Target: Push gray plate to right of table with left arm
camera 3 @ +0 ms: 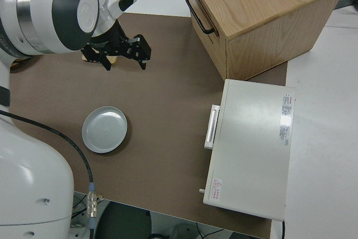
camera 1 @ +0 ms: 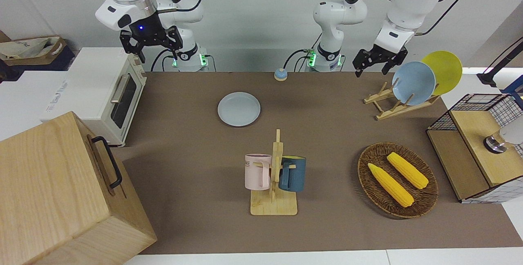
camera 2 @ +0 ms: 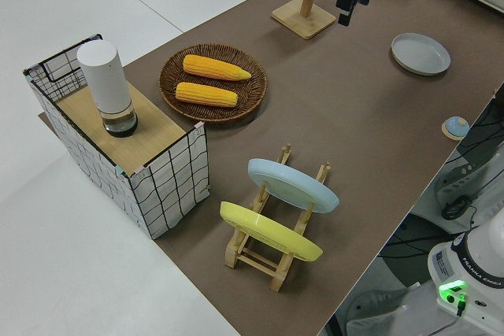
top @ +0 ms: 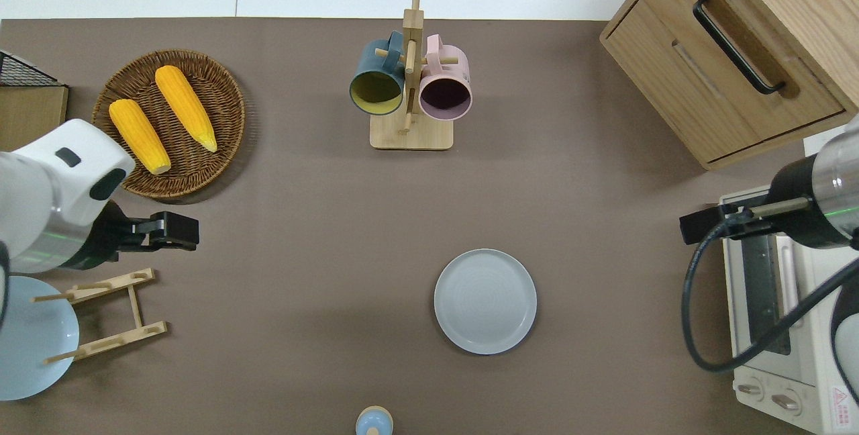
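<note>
Brown and matte, the table (camera 1: 327,232) carries one gray plate (top: 485,301), lying flat and alone on the bare top, toward the right arm's end from the middle and nearer to the robots than the single wooden mug rack (top: 411,127). That rack holds two mugs, one dark blue (top: 376,82) and one pink (top: 445,88). One wicker basket (top: 215,79) toward the left arm's end holds two ears of corn (top: 137,135). One wooden plate stand (camera 1: 392,107) props two plates on edge, a sky-blue plate (camera 1: 413,83) and a yellow plate (camera 1: 443,70). One small blue knob (camera 1: 280,74) sits at the table edge nearest the robots.

At the right arm's end stand one white toaster oven (camera 1: 108,93) and one wooden cabinet (camera 1: 53,191) with a black handle.

Up in the air, the left gripper (top: 181,231) hangs over bare table between the basket and the plate stand, well apart from the gray plate, gripping nothing; its fingers stand wide open. The right arm is parked, its right gripper (camera 1: 150,44) empty with fingers spread.
</note>
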Tool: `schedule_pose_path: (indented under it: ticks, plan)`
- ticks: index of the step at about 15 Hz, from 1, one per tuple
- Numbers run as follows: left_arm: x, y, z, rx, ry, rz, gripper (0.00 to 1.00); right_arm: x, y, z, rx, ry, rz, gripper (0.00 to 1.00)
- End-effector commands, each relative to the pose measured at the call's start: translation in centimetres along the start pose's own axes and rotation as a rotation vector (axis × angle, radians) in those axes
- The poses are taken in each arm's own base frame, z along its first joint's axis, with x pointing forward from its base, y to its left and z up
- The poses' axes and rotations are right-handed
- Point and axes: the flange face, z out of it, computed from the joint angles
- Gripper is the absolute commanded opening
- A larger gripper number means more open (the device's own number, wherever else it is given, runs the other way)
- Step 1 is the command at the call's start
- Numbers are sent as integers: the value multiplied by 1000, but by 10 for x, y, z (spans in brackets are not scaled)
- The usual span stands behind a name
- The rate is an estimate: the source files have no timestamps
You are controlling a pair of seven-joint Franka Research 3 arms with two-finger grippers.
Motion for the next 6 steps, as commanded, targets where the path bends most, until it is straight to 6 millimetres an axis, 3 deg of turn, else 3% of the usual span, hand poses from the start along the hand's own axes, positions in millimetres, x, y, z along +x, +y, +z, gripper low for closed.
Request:
schedule_pose_path:
  ticks: [1,6]
  plan:
    - [18,-4,-4,9,-2,24,1000,-3,1,-4,5,-4,16,983]
    - [27,-4,-6,8,4,34,1000,-3,1,-4,5,-4,16,983]
